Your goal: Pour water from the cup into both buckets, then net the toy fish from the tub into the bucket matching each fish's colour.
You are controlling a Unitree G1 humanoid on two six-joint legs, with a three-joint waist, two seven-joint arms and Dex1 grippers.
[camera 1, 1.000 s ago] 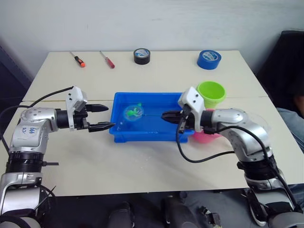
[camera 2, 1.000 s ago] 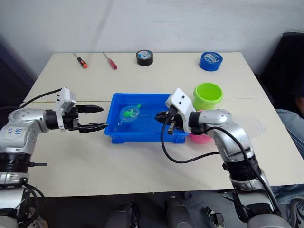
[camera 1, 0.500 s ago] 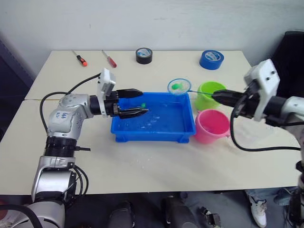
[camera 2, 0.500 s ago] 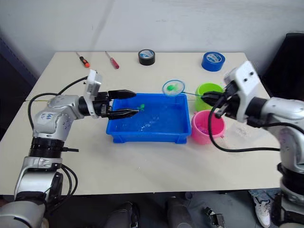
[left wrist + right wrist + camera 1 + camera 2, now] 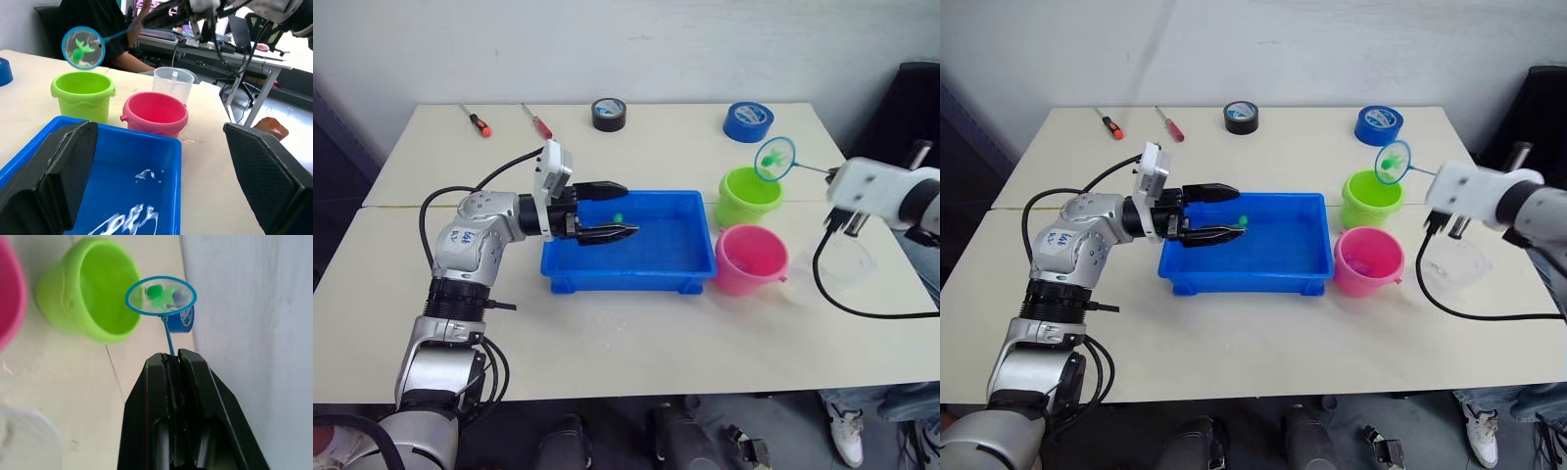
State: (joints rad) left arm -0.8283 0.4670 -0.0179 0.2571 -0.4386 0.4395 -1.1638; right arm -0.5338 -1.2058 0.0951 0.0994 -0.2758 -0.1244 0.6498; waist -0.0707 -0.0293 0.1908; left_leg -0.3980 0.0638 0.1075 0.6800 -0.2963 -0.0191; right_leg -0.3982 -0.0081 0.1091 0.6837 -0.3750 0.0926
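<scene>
R gripper point(image 5: 171, 360) is clamped on the handle of the net point(image 5: 774, 159), holding the hoop tilted above the green bucket point(image 5: 748, 195), prob. so the green fish point(image 5: 157, 293) in the mesh can tip in. L gripper point(image 5: 617, 210) hangs open over the tub point(image 5: 636, 257), w/ one green fish point(image 5: 618, 216) left down in the tub. Pink bucket point(image 5: 751, 259) and cup point(image 5: 843, 264) sit just beside.

Both eye views look down from the head over the whole table point(image 5: 636, 333). The left wrist view sits low over the tub point(image 5: 146, 161), facing the buckets point(image 5: 85, 93). The right wrist view looks closely along the net point(image 5: 161, 296).
</scene>
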